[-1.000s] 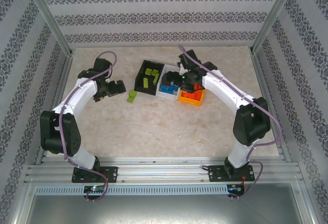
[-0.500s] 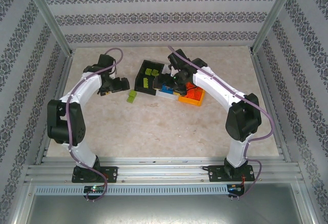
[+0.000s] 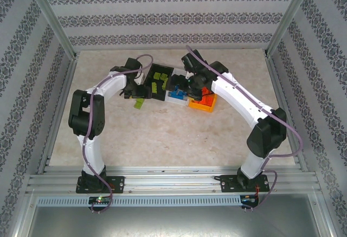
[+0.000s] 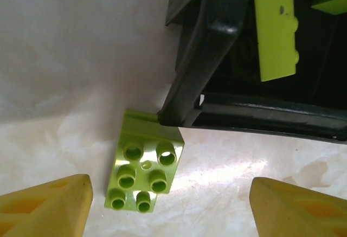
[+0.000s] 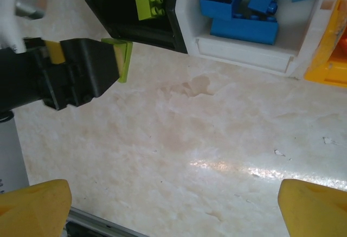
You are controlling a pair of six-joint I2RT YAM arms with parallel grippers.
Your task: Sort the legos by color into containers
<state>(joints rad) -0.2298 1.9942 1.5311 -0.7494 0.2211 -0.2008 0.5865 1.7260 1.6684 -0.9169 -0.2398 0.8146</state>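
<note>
My left end effector (image 4: pixel 173 207) has swung in beside the black bin (image 4: pixel 211 58), open jaws straddling the last loose green lego (image 4: pixel 142 174).

The left arm (image 3: pixel 103 93) and the right arm (image 3: pixel 238 98) are arched inward toward each other. The left gripper (image 4: pixel 171 210) is pointed downward, jaws held apart; the right gripper (image 5: pixel 173 210) is likewise spread wide.
</note>
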